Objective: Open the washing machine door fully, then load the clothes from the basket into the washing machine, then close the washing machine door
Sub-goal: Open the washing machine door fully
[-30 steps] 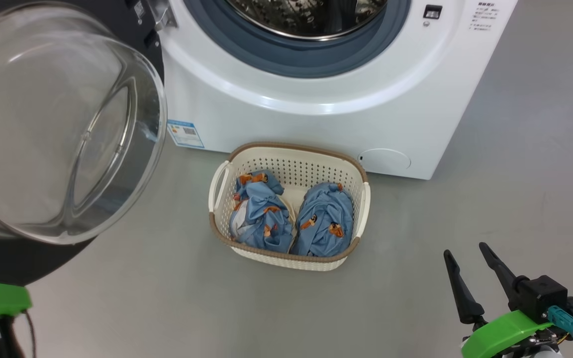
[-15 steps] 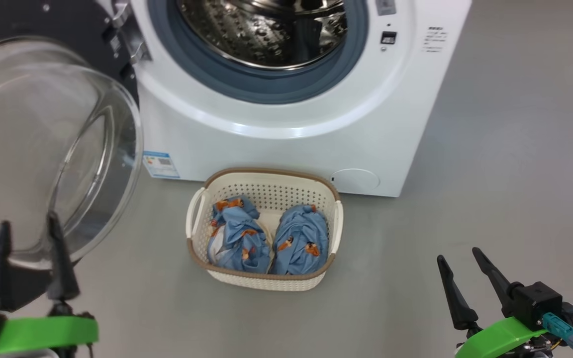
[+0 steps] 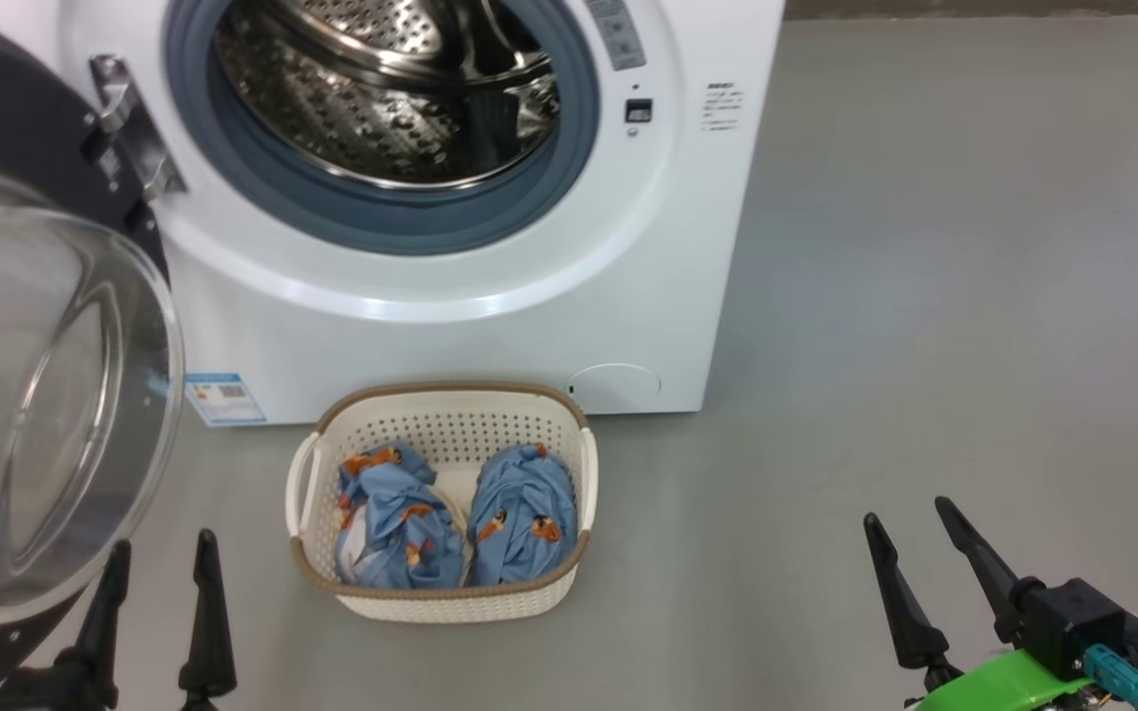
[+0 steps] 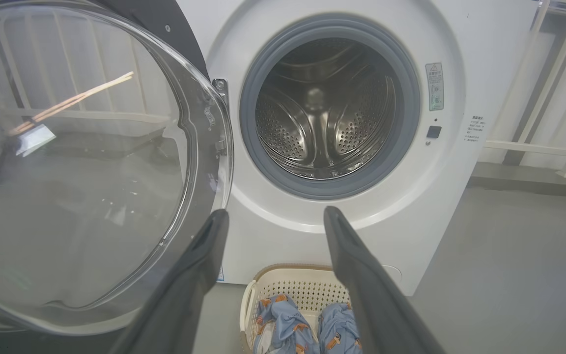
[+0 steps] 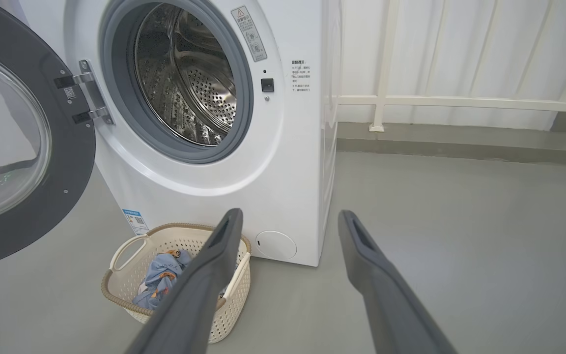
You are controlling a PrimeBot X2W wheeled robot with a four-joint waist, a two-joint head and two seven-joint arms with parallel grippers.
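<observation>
The white washing machine [image 3: 490, 326] [image 4: 450, 206] [image 5: 293, 196] stands with its steel drum [image 3: 381, 89] exposed. Its door [image 3: 36, 385] [image 4: 81, 162] [image 5: 13, 147], black-rimmed with a clear glass bowl, hangs swung wide to the left. On the floor in front sits the cream basket [image 3: 446, 597] [image 4: 293, 287] [image 5: 130, 250] holding two bundles of blue printed clothes [image 3: 401, 528] [image 3: 522, 523] [image 4: 283, 329] [image 5: 162, 275]. My left gripper [image 3: 162, 553] [image 4: 273, 216] is open, low left of the basket beside the door's lower rim. My right gripper [image 3: 910, 513] [image 5: 288, 214] is open over bare floor to the right.
Grey floor spreads to the right of the washer. A white railing [image 5: 460, 103] and pale curtain run along the back wall. A blue label sticker [image 3: 223, 397] and a round service flap [image 3: 614, 383] sit low on the washer's front.
The head camera has tilted up and turned right, so the whole scene slid down and left. The left gripper has moved and opened its fingers. The right gripper has risen a little.
</observation>
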